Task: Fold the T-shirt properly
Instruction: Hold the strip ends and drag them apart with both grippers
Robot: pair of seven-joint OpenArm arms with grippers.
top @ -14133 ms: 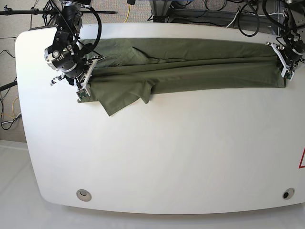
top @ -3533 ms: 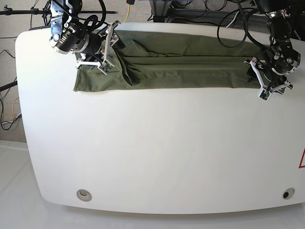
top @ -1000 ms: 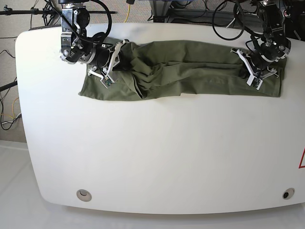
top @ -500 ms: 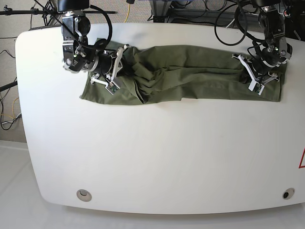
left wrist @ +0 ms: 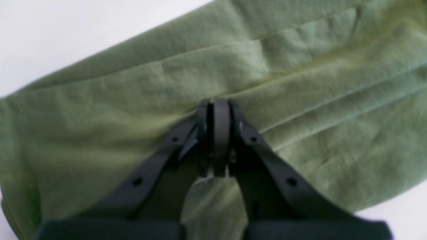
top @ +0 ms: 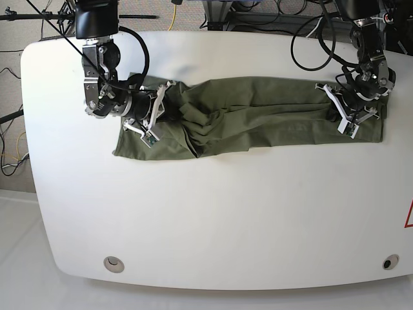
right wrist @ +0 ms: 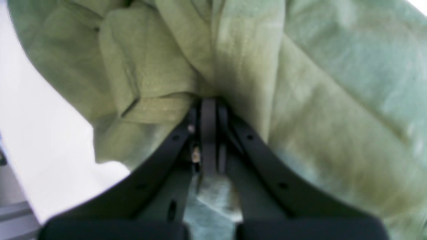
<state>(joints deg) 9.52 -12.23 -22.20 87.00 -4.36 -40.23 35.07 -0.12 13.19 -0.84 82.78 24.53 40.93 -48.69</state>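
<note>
T-shirt (top: pixel 258 116) lies as a long folded band on the far half of the white worktop (top: pixel 219 213), long axis running left-right in base view, bunched and creased at its left end, flatter at its right. Right gripper (top: pixel 157 113) sits on the shirt's bunched left end, fingers (right wrist: pixel 208 113) closed, pinching a fold of fabric. Left gripper (top: pixel 339 106) at the shirt's right end, fingers (left wrist: pixel 220 113) closed on a crease. Cables (top: pixel 310 26) hang beyond the shirt's far edge; two round holes (top: pixel 113 263) near the worktop's front edge.
</note>
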